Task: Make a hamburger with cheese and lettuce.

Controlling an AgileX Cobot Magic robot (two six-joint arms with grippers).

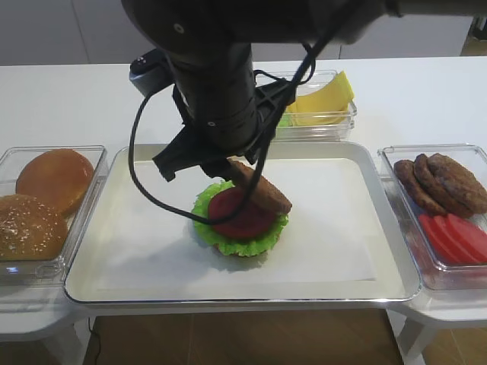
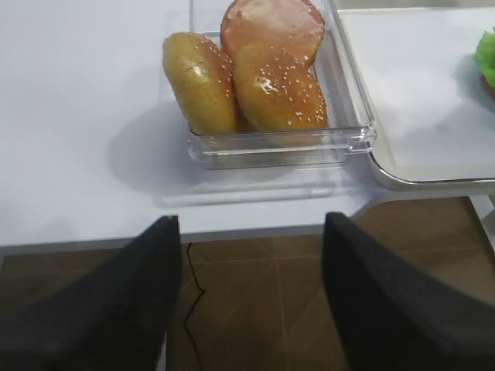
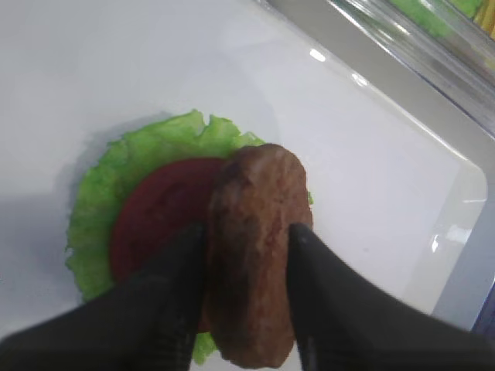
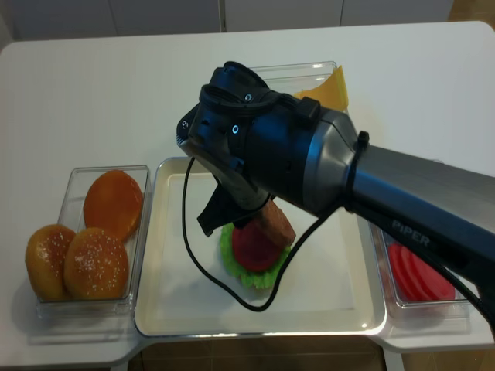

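Patty meets hamburger point(image 1: 240, 220) at frame centre.
Right claw point(image 3: 247, 239) pinches a tilted patty point(image 3: 255, 263); left claw point(image 2: 251, 232) gapes, empty; the arm point(image 4: 402, 201) reads "PIPER".

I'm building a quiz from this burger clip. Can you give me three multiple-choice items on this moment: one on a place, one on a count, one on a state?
1. Where is the hamburger?
A. on the tray
B. in the bun container
C. on the bare table

2. How many buns show in the left wrist view?
A. one
B. three
C. five

3. How does the patty sit between the right gripper fingers?
A. flat on the tomato
B. tilted, on edge
C. fallen off the tray

Answers:
1 A, the lettuce and tomato lie on the tray's white liner.
2 B, three buns fill the clear container.
3 B, it leans on edge over the tomato slice.
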